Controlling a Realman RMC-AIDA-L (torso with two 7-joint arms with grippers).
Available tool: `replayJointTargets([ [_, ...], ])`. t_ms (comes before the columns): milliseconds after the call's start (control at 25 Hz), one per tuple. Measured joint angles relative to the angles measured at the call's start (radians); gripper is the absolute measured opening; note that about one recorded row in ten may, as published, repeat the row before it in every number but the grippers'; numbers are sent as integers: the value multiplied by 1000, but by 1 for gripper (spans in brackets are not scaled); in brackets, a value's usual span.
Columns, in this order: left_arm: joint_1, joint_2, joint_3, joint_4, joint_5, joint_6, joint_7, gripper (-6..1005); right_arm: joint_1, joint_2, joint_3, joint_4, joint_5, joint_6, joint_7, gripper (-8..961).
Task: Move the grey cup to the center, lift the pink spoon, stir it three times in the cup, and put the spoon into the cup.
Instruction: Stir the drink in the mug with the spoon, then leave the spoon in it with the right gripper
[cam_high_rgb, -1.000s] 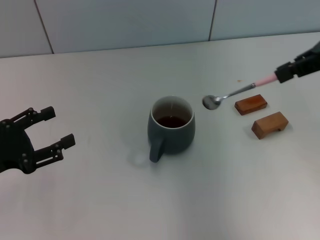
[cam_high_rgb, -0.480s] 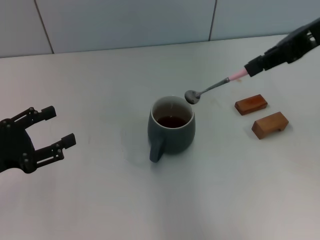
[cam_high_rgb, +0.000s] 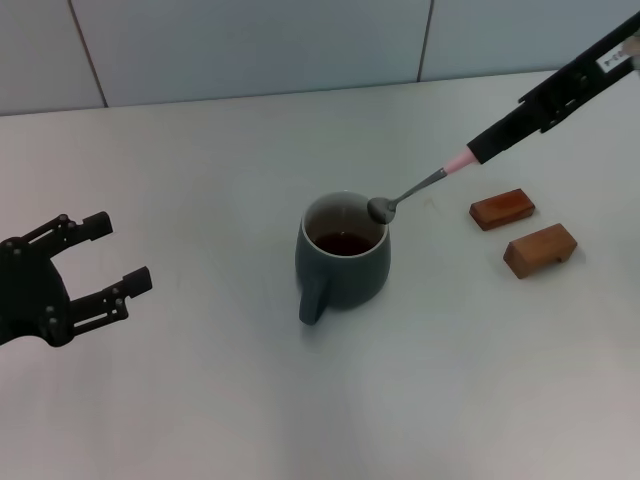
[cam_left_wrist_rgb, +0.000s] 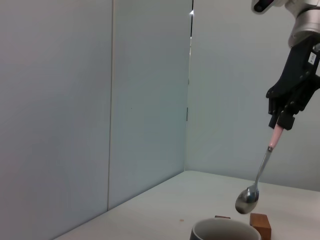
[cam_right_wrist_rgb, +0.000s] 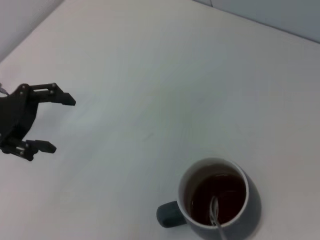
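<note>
The grey cup (cam_high_rgb: 342, 256) stands at the middle of the table with dark brown liquid inside and its handle toward me; it also shows in the left wrist view (cam_left_wrist_rgb: 225, 230) and the right wrist view (cam_right_wrist_rgb: 220, 200). My right gripper (cam_high_rgb: 487, 146) is shut on the pink handle of the pink spoon (cam_high_rgb: 420, 186) and holds it slanted, the metal bowl just above the cup's right rim. In the left wrist view the spoon (cam_left_wrist_rgb: 257, 180) hangs above the cup. My left gripper (cam_high_rgb: 112, 262) is open and empty at the left of the table.
Two brown wooden blocks (cam_high_rgb: 501, 208) (cam_high_rgb: 540, 249) lie on the table right of the cup. A pale wall runs along the back edge of the table (cam_high_rgb: 300, 100).
My right gripper has carried the spoon left, from beside the wooden blocks to over the cup's right rim, with the spoon tilting steeper. The left gripper and cup have not moved.
</note>
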Motion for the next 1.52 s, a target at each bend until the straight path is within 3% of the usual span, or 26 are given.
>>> replayJointTargets([
  [160,-3,0,0,0,0,0,0,829,15,19,-18,6,-18,31,-2,115],
  [960,-10,-2,0,0,0,-1,0,829,178,33,-152,366,-86,234,-58,114],
  [1160,-10,-2,0,0,1,-2,0,829,220,45,-185,453,-116,288,-78,114],
  [1520,-10,-6,2,0,7,-2,3,829,254,57,-200,498,-151,326,-88,114],
])
